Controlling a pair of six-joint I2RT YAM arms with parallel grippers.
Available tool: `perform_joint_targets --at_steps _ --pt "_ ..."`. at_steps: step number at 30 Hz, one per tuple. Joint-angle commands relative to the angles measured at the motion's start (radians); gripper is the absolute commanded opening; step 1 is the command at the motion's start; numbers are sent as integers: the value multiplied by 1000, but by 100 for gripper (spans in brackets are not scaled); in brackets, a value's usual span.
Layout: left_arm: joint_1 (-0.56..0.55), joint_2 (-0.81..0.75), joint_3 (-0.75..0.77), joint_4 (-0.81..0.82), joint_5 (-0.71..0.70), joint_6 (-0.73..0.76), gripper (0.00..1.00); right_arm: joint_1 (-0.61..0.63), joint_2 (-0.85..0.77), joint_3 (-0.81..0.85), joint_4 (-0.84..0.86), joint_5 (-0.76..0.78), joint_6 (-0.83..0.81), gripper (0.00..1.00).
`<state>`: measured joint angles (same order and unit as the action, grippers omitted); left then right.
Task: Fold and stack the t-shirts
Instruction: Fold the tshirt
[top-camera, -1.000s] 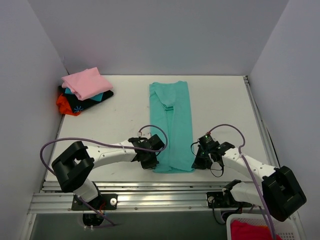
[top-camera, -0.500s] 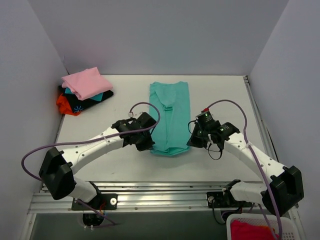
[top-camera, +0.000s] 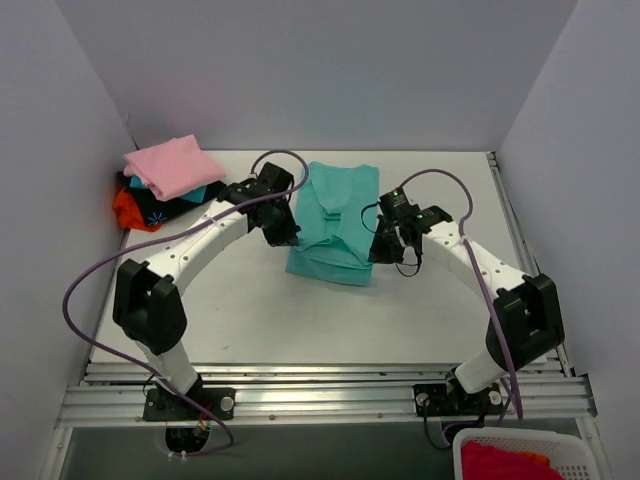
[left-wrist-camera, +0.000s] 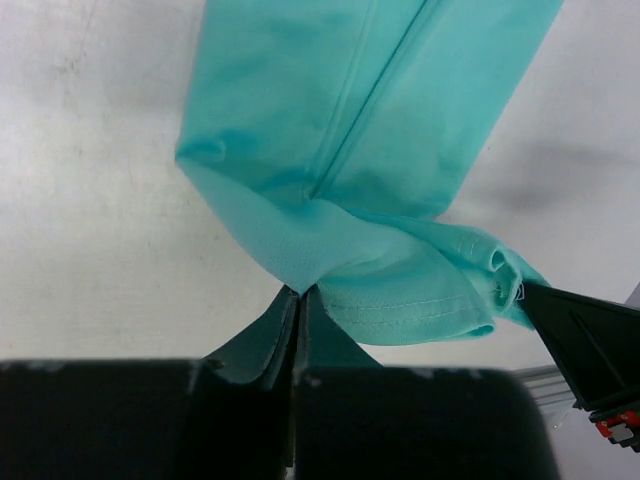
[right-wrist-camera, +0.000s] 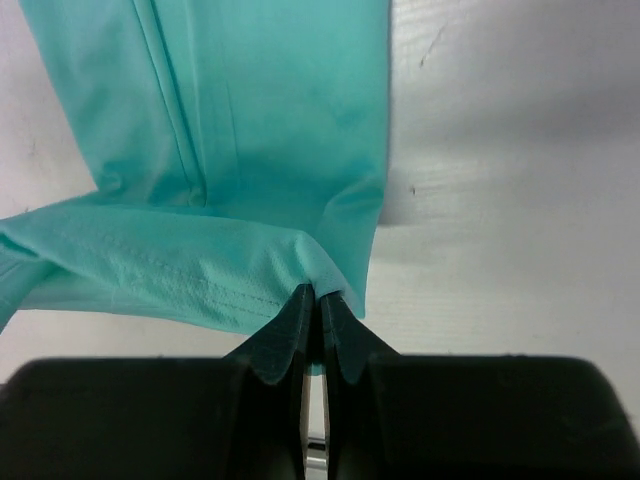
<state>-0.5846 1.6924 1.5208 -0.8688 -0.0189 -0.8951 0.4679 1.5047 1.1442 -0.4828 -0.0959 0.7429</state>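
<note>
The teal t-shirt lies as a long strip in the middle of the table, its near end lifted and doubled back over itself. My left gripper is shut on its left bottom corner, which shows in the left wrist view. My right gripper is shut on the right bottom corner, which shows in the right wrist view. The hem hangs between them. A pile at the far left holds the pale pink t-shirt on top, the black t-shirt with light-blue print under it, and the orange-red t-shirt lowest.
A white basket with red cloth sits below the table's near right corner. Grey walls close in the table on three sides. A metal rail runs along the near edge.
Both grippers have carried the teal shirt's near hem away from the near edge toward the far end, folding the strip over itself. The pile has not moved.
</note>
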Motion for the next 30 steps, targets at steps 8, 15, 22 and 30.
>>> perform_joint_targets --at_steps 8,15,22,30 --pt "89 257 333 -18 132 151 2 -67 256 262 -2 30 -80 0" --pt "175 525 568 1 235 180 16 -185 599 622 -29 -25 -100 19" --pt "287 937 1373 -248 355 125 94 -313 945 1502 -349 -59 -57 100" --pt "405 593 843 19 389 134 94 -380 541 863 -80 -142 -100 100"
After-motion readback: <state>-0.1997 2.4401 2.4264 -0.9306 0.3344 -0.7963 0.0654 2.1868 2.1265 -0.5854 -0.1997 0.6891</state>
